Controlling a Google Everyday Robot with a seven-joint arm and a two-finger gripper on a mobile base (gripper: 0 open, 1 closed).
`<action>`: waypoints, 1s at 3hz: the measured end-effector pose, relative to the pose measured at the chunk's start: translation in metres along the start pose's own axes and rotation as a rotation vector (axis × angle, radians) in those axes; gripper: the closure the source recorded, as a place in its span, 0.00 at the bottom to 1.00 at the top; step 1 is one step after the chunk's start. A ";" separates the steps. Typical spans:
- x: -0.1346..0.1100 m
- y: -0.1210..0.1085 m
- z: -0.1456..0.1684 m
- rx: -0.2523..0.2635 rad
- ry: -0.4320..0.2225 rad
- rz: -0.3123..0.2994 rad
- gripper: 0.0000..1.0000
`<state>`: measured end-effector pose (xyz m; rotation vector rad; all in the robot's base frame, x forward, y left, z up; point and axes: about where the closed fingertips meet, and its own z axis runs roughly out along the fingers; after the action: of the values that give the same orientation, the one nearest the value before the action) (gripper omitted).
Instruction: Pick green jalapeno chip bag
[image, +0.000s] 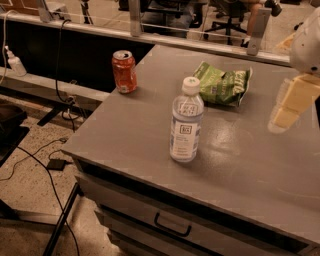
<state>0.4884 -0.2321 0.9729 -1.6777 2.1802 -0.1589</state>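
The green jalapeno chip bag lies flat and wrinkled on the grey table top, toward the far side. A clear water bottle with a white cap stands in front of it. My gripper, pale yellow under a white arm housing, hangs at the right edge of the view. It is above the table, to the right of the bag and apart from it, holding nothing that I can see.
An orange soda can stands near the table's far left corner. The table has a drawer with a dark handle in front. Cables and a stand leg lie on the floor at the left. A railing and office chairs are behind.
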 end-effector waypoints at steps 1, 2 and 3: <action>0.000 -0.057 0.029 0.061 -0.029 -0.008 0.00; -0.005 -0.090 0.056 0.071 -0.059 -0.009 0.00; -0.016 -0.114 0.097 0.050 -0.098 0.005 0.00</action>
<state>0.6309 -0.2350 0.9233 -1.6180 2.0911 -0.1261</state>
